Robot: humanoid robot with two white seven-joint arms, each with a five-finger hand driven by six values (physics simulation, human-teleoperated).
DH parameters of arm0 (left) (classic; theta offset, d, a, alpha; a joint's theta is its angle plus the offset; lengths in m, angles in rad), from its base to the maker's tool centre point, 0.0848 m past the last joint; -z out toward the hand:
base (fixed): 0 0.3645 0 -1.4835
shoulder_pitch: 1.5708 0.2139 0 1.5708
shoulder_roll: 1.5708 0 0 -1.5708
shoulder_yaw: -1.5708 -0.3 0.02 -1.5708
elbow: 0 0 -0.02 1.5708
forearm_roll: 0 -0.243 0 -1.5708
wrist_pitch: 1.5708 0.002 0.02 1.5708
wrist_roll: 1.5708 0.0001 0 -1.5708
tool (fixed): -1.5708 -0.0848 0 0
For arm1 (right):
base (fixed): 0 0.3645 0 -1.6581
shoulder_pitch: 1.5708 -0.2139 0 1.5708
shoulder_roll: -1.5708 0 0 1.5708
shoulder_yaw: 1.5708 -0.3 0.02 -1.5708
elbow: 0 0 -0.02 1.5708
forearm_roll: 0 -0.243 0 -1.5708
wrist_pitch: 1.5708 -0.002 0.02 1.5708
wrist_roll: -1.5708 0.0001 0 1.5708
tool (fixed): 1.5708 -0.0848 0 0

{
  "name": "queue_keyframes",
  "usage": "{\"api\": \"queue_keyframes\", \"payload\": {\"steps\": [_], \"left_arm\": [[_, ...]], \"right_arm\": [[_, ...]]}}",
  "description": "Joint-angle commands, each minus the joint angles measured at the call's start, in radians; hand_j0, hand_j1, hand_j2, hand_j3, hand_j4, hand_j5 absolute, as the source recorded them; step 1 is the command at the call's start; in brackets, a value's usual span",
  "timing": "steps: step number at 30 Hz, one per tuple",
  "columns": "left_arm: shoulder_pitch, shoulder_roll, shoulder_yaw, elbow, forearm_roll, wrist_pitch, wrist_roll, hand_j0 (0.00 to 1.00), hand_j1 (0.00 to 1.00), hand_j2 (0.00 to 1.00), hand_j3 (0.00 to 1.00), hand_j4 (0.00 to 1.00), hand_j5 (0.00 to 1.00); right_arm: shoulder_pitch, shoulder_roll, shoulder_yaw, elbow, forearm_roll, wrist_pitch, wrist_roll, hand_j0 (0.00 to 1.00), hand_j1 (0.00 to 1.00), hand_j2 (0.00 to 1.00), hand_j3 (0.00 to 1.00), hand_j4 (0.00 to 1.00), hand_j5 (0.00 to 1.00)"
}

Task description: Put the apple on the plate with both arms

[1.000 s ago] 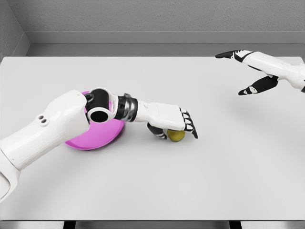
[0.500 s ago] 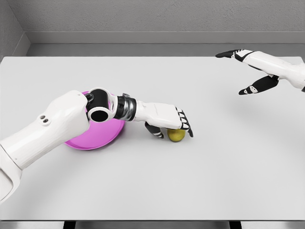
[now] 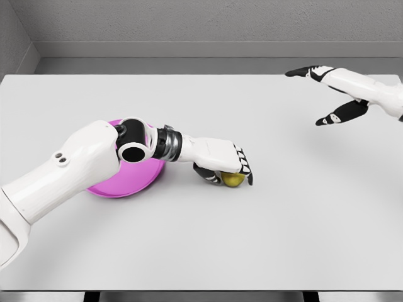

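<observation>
A yellow-green apple point(image 3: 234, 180) lies on the white table point(image 3: 296, 214), just right of the magenta plate point(image 3: 116, 185). My left hand point(image 3: 227, 177) lies over the apple with its fingers point(image 3: 245, 171) curled down the far side and the thumb tucked under on the plate side, so it closes around the apple. The left forearm crosses above the plate and hides its upper-left part. My right hand point(image 3: 327, 95) hovers at the far right with fingers spread, well away from both objects.
The table's back edge meets a grey wall ledge point(image 3: 208, 49). The front edge of the table runs along the bottom of the view.
The left hand has drawn slightly back toward the plate and its fingers have closed in around the apple. The right arm has barely moved.
</observation>
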Motion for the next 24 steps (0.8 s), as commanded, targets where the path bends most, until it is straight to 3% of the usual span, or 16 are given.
{"api": "queue_keyframes", "payload": {"steps": [1,4,9,18,22,24], "left_arm": [[0.000,0.000,0.001,0.001,0.006,0.002,-0.001,0.72,0.72,0.72,0.72,0.72,0.72],[0.000,0.000,0.000,0.001,0.006,0.002,-0.002,0.68,0.68,0.68,0.68,0.68,0.68],[0.000,-0.001,0.000,-0.003,0.008,0.002,-0.038,0.49,0.49,0.49,0.49,0.49,0.49],[-0.015,0.010,0.001,-0.019,0.020,0.002,-0.038,0.41,0.41,0.41,0.41,0.41,0.41],[-0.032,0.149,0.017,-0.164,0.135,0.002,-0.036,0.38,0.38,0.38,0.38,0.38,0.38],[-0.034,0.275,0.086,-0.203,0.207,0.002,-0.038,0.36,0.36,0.36,0.36,0.36,0.36]], "right_arm": [[0.000,-0.001,0.000,0.000,-0.008,0.003,0.000,1.00,1.00,1.00,1.00,1.00,1.00],[0.000,-0.003,0.000,-0.002,-0.008,0.003,0.000,1.00,1.00,1.00,1.00,1.00,1.00],[-0.002,-0.001,0.000,-0.002,-0.008,0.003,0.000,1.00,1.00,1.00,1.00,1.00,1.00],[0.000,-0.001,0.000,-0.002,-0.008,0.003,0.000,1.00,1.00,1.00,1.00,1.00,1.00],[0.000,-0.001,0.000,-0.002,-0.008,0.003,0.000,1.00,1.00,1.00,1.00,1.00,1.00],[0.000,-0.001,0.000,-0.002,-0.008,0.003,0.000,1.00,1.00,1.00,1.00,1.00,1.00]]}}
